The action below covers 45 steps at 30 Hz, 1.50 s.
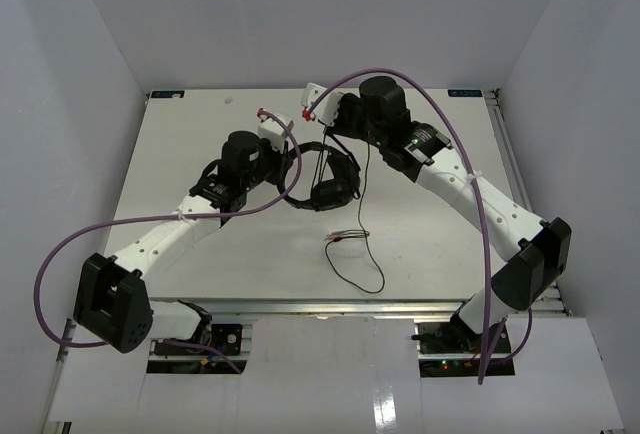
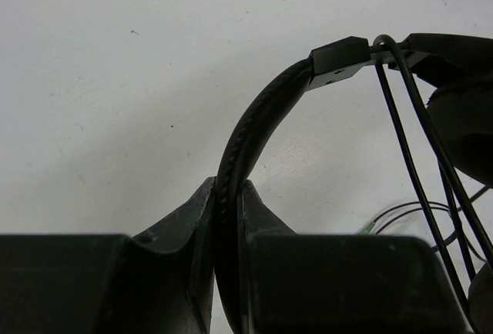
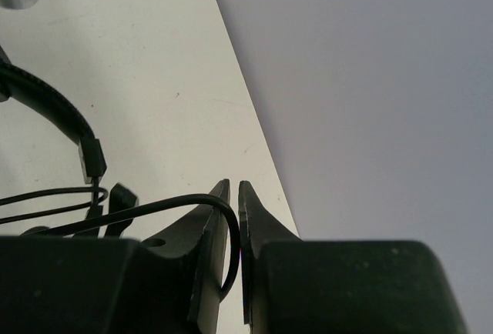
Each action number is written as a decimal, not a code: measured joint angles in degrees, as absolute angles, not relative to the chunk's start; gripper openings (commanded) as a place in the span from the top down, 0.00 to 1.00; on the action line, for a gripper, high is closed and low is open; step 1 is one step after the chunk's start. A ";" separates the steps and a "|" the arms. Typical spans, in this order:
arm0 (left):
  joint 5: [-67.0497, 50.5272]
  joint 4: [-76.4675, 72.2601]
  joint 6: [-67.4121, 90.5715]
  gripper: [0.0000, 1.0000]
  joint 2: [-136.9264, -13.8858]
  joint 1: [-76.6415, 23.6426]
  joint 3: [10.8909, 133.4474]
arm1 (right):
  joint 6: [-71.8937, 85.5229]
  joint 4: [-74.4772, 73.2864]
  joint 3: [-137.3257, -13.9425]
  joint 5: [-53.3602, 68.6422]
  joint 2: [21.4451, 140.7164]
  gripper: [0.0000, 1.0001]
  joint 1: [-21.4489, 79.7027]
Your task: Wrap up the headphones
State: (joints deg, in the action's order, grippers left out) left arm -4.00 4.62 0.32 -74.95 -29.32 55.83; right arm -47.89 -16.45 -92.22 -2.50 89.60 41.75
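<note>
1. Headband (image 2: 254,118) is clamped tight in the left gripper (image 2: 227,192).
2. Jaws of the right gripper (image 3: 234,192) stand barely parted around the cable (image 3: 154,209); pinching or loose, cannot tell.
3. Both arms reach inward; the headphones (image 1: 333,192) sit between them, mid-way across the table (image 1: 200,154).

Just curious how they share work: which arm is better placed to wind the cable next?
Likely the right. The right gripper has the cable between its nearly closed fingers, while the left gripper is clamped on the headband, steadying the headphones.
</note>
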 measured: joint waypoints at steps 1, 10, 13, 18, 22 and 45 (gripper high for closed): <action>-4.27 4.83 0.22 1.00 -74.88 -29.47 55.81 | -47.75 -16.24 -92.24 -2.45 89.86 0.85 41.65; -6.12 6.09 -0.30 1.00 -70.78 -30.82 55.57 | -44.64 -15.31 -92.97 0.43 92.10 0.88 39.06; -6.42 6.02 -0.22 1.00 -68.38 -30.85 55.55 | -43.18 -15.25 -92.97 2.69 92.22 0.89 37.90; -6.76 6.17 -0.06 1.00 -66.28 -30.84 55.72 | -40.42 -15.23 -92.96 7.22 92.24 0.89 35.70; -7.73 6.82 0.58 1.00 -65.78 -30.84 56.94 | -37.93 -15.22 -92.92 11.71 92.46 0.89 33.39; -14.67 8.36 10.73 1.00 -66.78 -31.55 76.17 | -12.31 2.30 -74.71 41.39 91.48 0.86 26.59</action>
